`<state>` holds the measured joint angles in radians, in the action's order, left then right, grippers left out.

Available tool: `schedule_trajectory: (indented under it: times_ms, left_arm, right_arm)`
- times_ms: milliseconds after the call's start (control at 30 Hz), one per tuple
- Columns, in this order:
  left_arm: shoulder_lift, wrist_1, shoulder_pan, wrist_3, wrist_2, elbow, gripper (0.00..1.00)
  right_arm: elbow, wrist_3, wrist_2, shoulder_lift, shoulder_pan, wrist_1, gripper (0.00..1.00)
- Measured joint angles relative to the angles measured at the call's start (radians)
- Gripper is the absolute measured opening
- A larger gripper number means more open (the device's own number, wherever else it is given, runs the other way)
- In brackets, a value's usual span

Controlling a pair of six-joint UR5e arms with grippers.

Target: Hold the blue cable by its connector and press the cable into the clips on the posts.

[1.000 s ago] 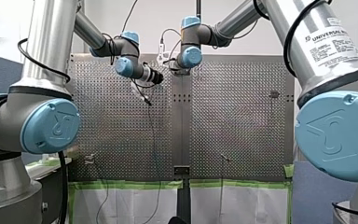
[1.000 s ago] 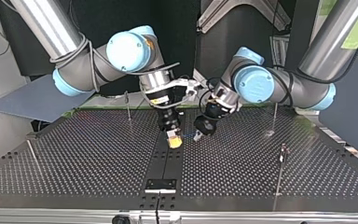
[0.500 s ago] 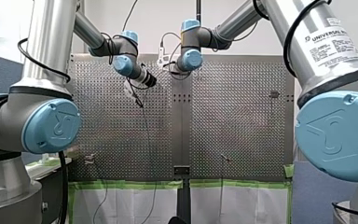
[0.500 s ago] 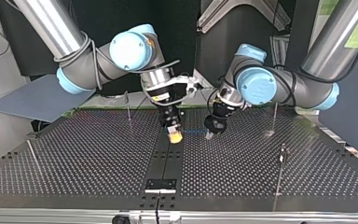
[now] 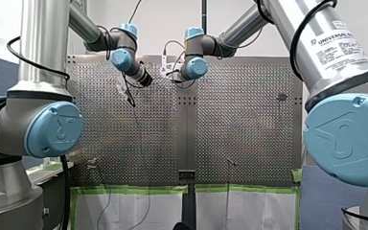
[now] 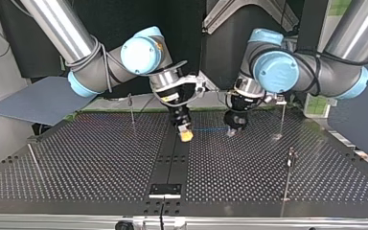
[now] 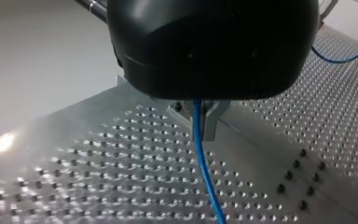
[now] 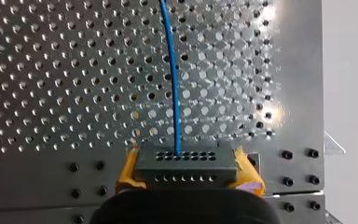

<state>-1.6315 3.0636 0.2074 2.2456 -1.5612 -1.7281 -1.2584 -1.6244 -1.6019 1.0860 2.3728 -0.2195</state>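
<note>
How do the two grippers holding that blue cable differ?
The right gripper has yellow pads; the left gripper is black with bare metal fingers. The right gripper clamps the dark, hole-dotted connector; the left gripper is shut on the thin blue cable alone. In the top view the right gripper hangs over the dark centre strip, the left gripper over perforated table beside it. Both point downward, joined by that cable.

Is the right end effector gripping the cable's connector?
Yes: the connector sits between the right end effector's yellow pads, with the cable running out ahead of it.
</note>
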Motion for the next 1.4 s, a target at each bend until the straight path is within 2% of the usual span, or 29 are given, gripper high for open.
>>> schedule_trajectory:
  times_ms: [133,333,567,667,867,967,1167,1400]
  left_arm:
    - [0.034,-0.012,-0.008,-0.034,-0.034,-0.032,0.0]
    - [0.091,-0.01,-0.018,-0.091,-0.092,-0.062,0.0]
    - [0.153,-0.021,-0.032,-0.153,-0.153,-0.094,0.0]
    - [0.176,-0.013,-0.038,-0.176,-0.176,-0.101,0.0]
    - [0.228,0.033,-0.047,-0.207,-0.228,-0.104,0.0]
    - [0.255,0.05,-0.049,-0.216,-0.255,-0.106,0.0]
    - [0.292,0.056,-0.054,-0.222,-0.309,-0.11,0.0]
    - [0.295,0.033,-0.067,-0.221,-0.369,-0.111,0.0]
  right_arm:
    - [0.001,-0.006,0.026,-0.002,-0.001,-0.011,0.0]
    - [0.001,-0.033,0.074,-0.003,-0.004,-0.034,0.0]
    - [0.001,-0.081,0.139,-0.005,0.0,-0.064,0.0]
    - [0.004,-0.091,0.166,-0.005,0.001,-0.07,0.0]
    - [0.015,-0.095,0.219,-0.005,0.004,-0.071,0.0]
    - [0.021,-0.095,0.233,-0.006,0.004,-0.071,0.0]
    - [0.027,-0.096,0.239,-0.006,0.004,-0.07,0.0]
    - [0.032,-0.096,0.24,-0.007,0.005,-0.068,0.0]
